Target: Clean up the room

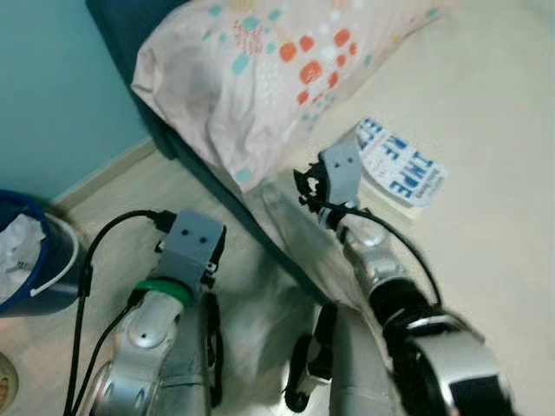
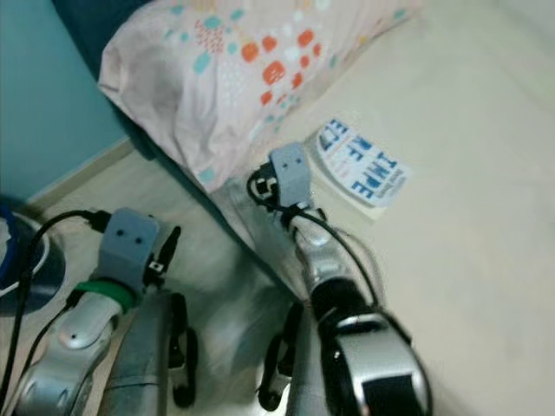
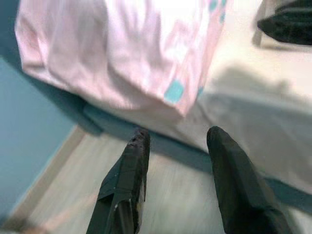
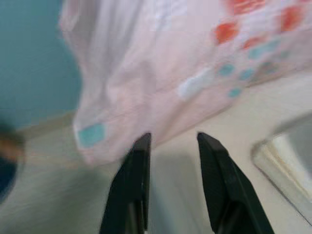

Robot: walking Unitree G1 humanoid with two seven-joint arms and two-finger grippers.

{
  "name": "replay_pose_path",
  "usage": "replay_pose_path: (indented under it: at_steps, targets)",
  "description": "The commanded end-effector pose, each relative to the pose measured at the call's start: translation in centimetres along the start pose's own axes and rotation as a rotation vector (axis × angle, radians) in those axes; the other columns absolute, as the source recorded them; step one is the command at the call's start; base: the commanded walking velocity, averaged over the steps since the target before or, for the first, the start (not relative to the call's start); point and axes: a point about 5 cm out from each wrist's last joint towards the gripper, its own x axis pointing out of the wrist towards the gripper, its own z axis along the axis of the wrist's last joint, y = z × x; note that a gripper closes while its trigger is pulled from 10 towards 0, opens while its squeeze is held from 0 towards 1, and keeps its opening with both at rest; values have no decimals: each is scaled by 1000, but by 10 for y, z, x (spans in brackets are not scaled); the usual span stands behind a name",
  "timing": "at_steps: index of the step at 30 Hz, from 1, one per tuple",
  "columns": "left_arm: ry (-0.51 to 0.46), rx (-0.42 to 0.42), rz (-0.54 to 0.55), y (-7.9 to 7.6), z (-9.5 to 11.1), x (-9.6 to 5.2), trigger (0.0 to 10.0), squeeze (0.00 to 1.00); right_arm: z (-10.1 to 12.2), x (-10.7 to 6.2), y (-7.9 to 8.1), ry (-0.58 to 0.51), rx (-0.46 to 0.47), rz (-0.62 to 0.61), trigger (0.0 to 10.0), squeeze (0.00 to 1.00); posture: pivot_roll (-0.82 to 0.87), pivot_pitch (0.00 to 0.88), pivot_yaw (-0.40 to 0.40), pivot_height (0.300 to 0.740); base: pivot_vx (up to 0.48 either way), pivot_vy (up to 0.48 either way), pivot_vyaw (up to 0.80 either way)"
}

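Hovering right end effector (image 1: 305, 186), fingers apart, pillow (image 1: 260, 78) just ahead, book (image 1: 401, 166) beside

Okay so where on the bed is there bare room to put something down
The mattress is bare to the right of the book and nearer the robot. It is crowded at the bed's left edge, where the pillow, the book and the right gripper sit close together.

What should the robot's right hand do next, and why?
Probably reach its right gripper a little further toward the pillow hanging over the bed edge. Its jaws are open and empty, aimed at the pillow's lower corner, with the book lying just beside that arm. The left gripper hangs open over the floor.
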Motion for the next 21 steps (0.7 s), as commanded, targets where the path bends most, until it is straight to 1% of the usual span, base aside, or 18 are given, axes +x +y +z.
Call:
replay_pose_path:
  at_steps: [1,3,4,5,6,7,8,11,13,16,21]
  targets:
    - [3,-9,-8,-3,-7,2,10000,0,-12,-15,3,-23,82,-45,10000,0,127,173,2,615,0,0,0]
    - [-21,-12,-12,-3,-7,8,10000,0,-27,-38,6,-40,153,-107,10000,0,103,141,5,615,0,0,0]
    - [-21,-12,-12,-3,-7,8,10000,0,-27,-38,6,-40,153,-107,10000,0,103,141,5,615,0,0,0]
    - [-26,-12,-14,-3,-7,10,10000,0,-31,-45,6,-45,170,-123,10000,0,103,141,5,615,0,0,0]
    - [-26,-12,-14,-3,-7,10,10000,0,-31,-45,6,-45,170,-123,10000,0,103,141,5,615,0,0,0]
    - [-28,-11,-15,-3,-8,11,10000,0,-33,-51,5,-51,181,-141,10000,0,90,126,7,615,0,0,0]
    - [-22,-11,-14,-3,-12,15,10000,0,-36,-57,-1,-57,164,-173,10000,0,70,103,5,615,0,0,0]
    - [-17,-11,-12,-3,-15,17,10000,0,-37,-60,-5,-60,150,-195,10000,0,68,100,5,615,0,0,0]
    - [1,-31,-2,-3,-21,22,10000,0,-39,-64,-17,-46,131,-261,10000,0,62,80,3,625,0,0,0]
    - [4,-42,-1,-4,-23,26,10000,0,-39,-63,-21,-36,116,-275,10000,0,65,73,-3,635,0,0,0]
    - [-1,-47,-1,-6,-23,30,10000,0,-37,-62,-21,-32,115,-262,10000,0,69,56,-12,645,0,0,0]
